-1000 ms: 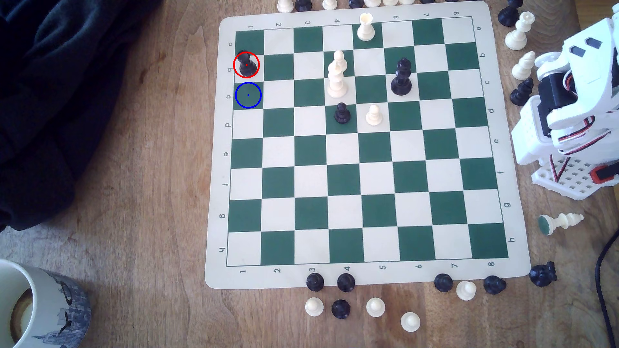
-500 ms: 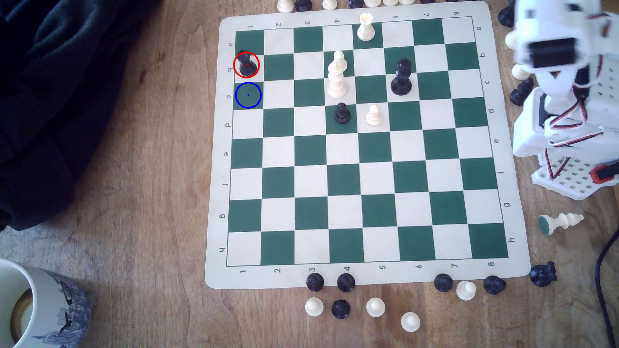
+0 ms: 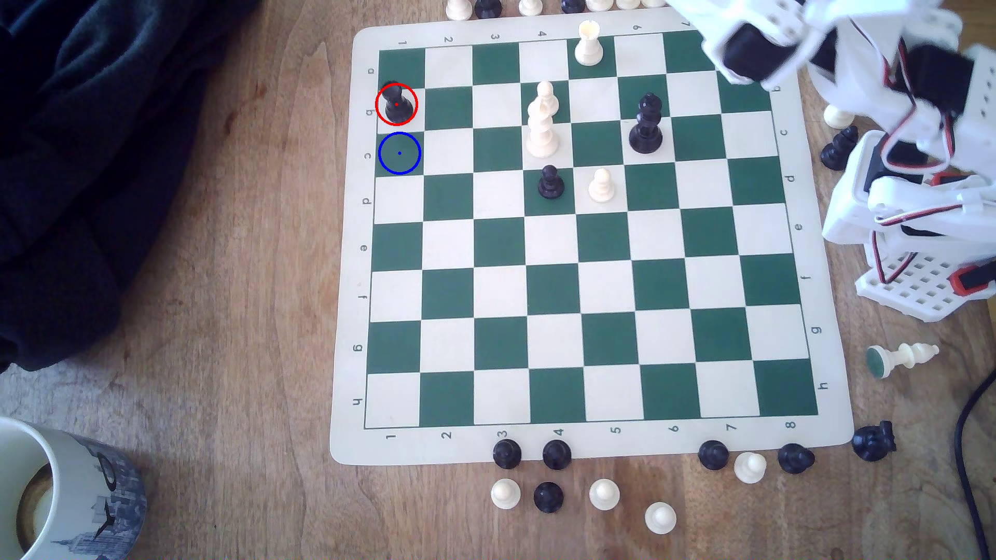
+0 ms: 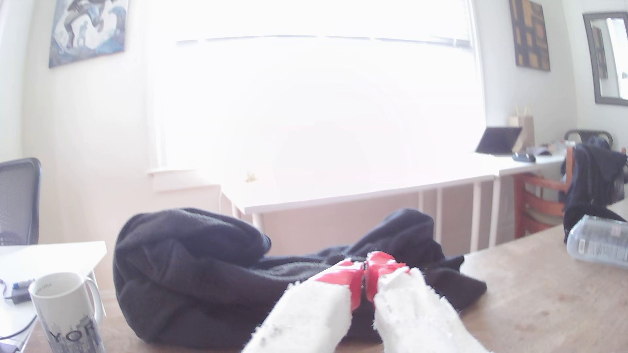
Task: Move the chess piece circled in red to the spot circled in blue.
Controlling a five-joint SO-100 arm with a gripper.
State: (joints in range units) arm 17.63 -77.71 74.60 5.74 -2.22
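Observation:
The chess piece circled in red [image 3: 396,104] is a short black pawn-like piece standing on a cream square at the exterior view's far left edge of the green-and-cream board [image 3: 555,237]. The spot circled in blue [image 3: 399,153] is the bare dark green square right below it in that view. My white arm [image 3: 754,43] hangs blurred over the board's top right corner, far from both circles. In the wrist view my gripper [image 4: 366,268] is shut, its red-tipped fingers [image 4: 343,275] pressed together with nothing between them, pointing out level over a dark cloth [image 4: 204,264].
On the board stand a black king [image 3: 645,125], two white pieces [image 3: 541,121], a black pawn [image 3: 550,182], a white pawn [image 3: 601,186] and a white rook [image 3: 588,44]. Loose pieces [image 3: 550,495] ring the board. A mug [image 3: 59,495] and the dark cloth [image 3: 97,161] lie to the left.
My arm has unfolded from its rest at the exterior view's right edge and swung up and left over the board's top right corner. No chess piece has moved.

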